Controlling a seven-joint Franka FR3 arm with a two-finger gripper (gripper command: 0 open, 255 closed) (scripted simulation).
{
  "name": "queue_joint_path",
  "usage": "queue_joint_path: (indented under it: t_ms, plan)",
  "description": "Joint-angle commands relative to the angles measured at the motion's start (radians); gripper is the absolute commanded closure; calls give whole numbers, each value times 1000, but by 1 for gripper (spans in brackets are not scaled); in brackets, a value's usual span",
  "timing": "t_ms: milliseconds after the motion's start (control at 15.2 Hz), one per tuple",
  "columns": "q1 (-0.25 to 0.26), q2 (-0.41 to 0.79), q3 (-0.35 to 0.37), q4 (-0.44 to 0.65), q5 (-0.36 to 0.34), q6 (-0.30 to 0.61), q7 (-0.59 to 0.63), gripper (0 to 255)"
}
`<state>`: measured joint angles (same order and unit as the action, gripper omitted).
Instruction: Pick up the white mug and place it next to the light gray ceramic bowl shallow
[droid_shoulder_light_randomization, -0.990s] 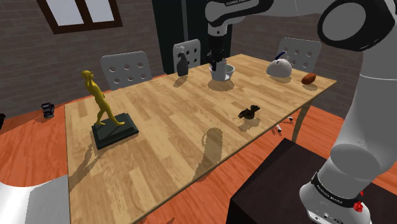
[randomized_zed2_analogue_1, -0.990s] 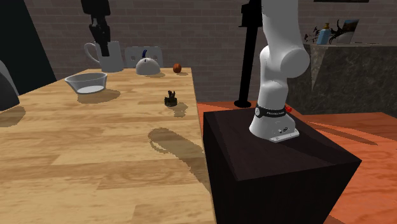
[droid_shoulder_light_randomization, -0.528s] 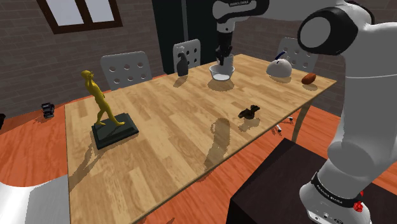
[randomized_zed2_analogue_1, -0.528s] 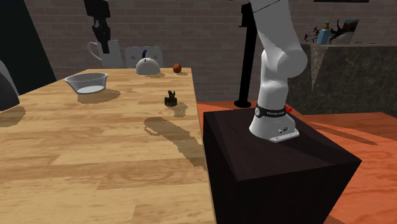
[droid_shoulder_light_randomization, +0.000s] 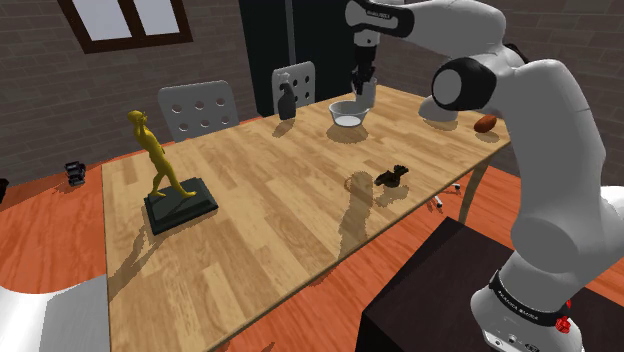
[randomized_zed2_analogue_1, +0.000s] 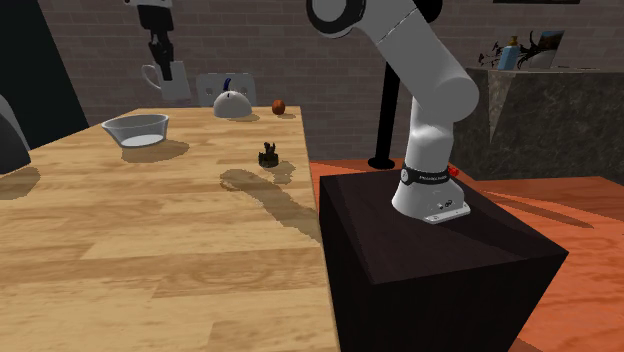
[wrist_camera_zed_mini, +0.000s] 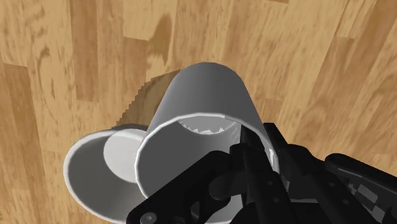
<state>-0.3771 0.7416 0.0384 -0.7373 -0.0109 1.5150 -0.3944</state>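
The mug (randomized_zed2_analogue_1: 170, 72) hangs in the air off my pincer (randomized_zed2_analogue_1: 159, 52), which is clamped on its rim; in the wrist view one finger looks to be inside the mouth and the other outside the wall. It sits high above the counter (droid_shoulder_light_randomization: 260, 200), close to the bowl (randomized_zed2_analogue_1: 125, 132). In the wrist view the mug (wrist_camera_zed_mini: 197, 114) covers part of the bowl's (wrist_camera_zed_mini: 86, 175) near edge, and the bowl's own shadow falls on bare wood right beside it.

I judge the step in hand to be the set-down. I'd first make sure the mug's base is over wood and not over the bowl's rim, nudging sideways if it isn't. Then I'd come straight down slowly, keeping the mug level. A rim grip on one wall may let it swing or tip on contact. I'd let go only once the base rests flat, then lift straight up so the inner finger clears the mouth without dragging the mug into the bowl.

The counter is pale wood planks. On it in the shoulder view are a gold statue (droid_shoulder_light_randomization: 155, 160) on a dark base well away from the bowl (droid_shoulder_light_randomization: 348, 116), a dark bottle (droid_shoulder_light_randomization: 286, 100) near the far edge, and a small dark object (droid_shoulder_light_randomization: 393, 177) nearer the stand (randomized_zed2_analogue_1: 430, 270). A brown ball (randomized_zed2_analogue_1: 279, 106) and a white domed thing (randomized_zed2_analogue_1: 232, 103) sit at the far corner. Grey chairs (droid_shoulder_light_randomization: 198, 108) stand behind the counter against a brick wall (droid_shoulder_light_randomization: 60, 90) with a window (droid_shoulder_light_randomization: 125, 20). The floor (droid_shoulder_light_randomization: 50, 230) is reddish-orange wood.
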Motion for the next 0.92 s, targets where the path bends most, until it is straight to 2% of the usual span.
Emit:
queue_joint_path:
  t_ms: [0, 330, 858]
  plan:
    - [-6, 26, -1, 26, 0, 0, -8, 255]
    - [-9, -35, 0, -148, 1, 113, -9, 255]
    - [-12, -69, 0, -313, 2, 244, -9, 255]
